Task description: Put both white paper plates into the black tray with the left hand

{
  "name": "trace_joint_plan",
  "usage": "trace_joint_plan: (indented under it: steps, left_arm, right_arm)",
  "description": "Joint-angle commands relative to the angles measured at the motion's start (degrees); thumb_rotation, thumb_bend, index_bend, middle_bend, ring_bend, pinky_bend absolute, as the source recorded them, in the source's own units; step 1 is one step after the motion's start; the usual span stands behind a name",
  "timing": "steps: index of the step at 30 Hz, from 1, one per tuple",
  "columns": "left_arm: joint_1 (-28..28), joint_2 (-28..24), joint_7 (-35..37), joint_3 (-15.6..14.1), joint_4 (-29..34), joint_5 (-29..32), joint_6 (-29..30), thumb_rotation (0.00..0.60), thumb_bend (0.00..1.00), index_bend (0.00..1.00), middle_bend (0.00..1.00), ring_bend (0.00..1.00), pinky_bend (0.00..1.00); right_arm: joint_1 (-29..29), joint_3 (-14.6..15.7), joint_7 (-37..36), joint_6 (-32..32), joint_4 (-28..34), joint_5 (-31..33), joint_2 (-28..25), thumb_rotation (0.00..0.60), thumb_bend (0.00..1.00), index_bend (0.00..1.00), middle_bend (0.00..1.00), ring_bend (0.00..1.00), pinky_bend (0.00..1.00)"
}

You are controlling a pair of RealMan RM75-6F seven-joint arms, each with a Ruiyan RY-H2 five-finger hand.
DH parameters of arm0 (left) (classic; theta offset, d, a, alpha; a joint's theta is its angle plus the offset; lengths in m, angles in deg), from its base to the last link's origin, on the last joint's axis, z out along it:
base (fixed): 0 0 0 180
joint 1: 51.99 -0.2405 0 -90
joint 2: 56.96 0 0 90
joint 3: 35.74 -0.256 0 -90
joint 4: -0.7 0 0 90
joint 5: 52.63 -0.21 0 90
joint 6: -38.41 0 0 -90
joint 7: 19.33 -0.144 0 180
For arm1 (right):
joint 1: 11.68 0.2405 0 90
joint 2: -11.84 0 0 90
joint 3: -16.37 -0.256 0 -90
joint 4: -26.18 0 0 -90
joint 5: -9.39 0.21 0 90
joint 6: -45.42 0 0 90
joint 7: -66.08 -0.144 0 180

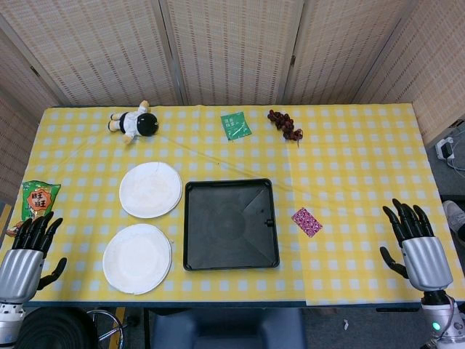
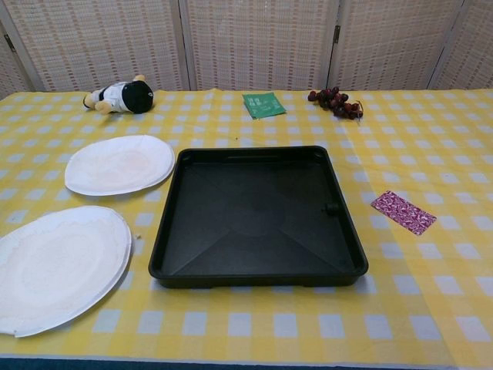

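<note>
Two white paper plates lie on the yellow checked tablecloth left of the black tray. The far plate is beside the tray's upper left corner; the near plate is by the table's front edge. The tray holds nothing. My left hand hangs at the front left table corner, fingers spread, holding nothing, well left of the near plate. My right hand is at the front right, fingers spread and holding nothing. Neither hand shows in the chest view.
A snack bag lies at the left edge just beyond my left hand. A plush toy, a green packet and a grape bunch sit along the back. A pink wrapper lies right of the tray.
</note>
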Motion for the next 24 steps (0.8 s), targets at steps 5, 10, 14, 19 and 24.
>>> trace_joint_plan:
  steps: [5, 10, 14, 19, 24]
  left_arm:
    - [0.32, 0.15, -0.30, 0.07, -0.08, 0.53, -0.80, 0.600, 0.40, 0.01, 0.00, 0.00, 0.00]
    - [0.00, 0.01, -0.59, -0.66, 0.67, -1.18, 0.20, 0.600, 0.40, 0.01, 0.00, 0.00, 0.00]
    - [-0.04, 0.02, -0.25, -1.61, 0.97, -3.07, 0.55, 0.600, 0.40, 0.01, 0.00, 0.00, 0.00]
    - [0.16, -0.03, -0.83, -3.90, 2.04, -4.90, -1.52, 0.600, 0.40, 0.05, 0.13, 0.14, 0.29]
    - [-0.64, 1.78, -0.72, -5.91, -0.22, -8.37, -0.22, 0.600, 0.39, 0.16, 0.50, 0.55, 0.69]
  right_arm:
    - [0.26, 0.18, -0.38, 0.64, -0.14, -0.08, -0.05, 0.600, 0.37, 0.00, 0.00, 0.00, 0.00]
    - [-0.13, 0.66, -0.98, -0.62, 0.09, -1.54, -0.27, 0.600, 0.37, 0.00, 0.00, 0.00, 0.00]
    - [-0.56, 1.08, -0.80, -1.42, 0.31, -2.32, -0.36, 0.600, 0.37, 0.00, 0.00, 0.00, 0.00]
    - [-0.86, 1.36, -1.21, -2.61, 0.90, -3.65, -0.67, 0.600, 0.37, 0.00, 0.00, 0.00, 0.00]
    - [-0.88, 1.59, -1.28, -2.89, 0.90, -4.46, -0.65, 0.600, 0.37, 0.00, 0.00, 0.00, 0.00]
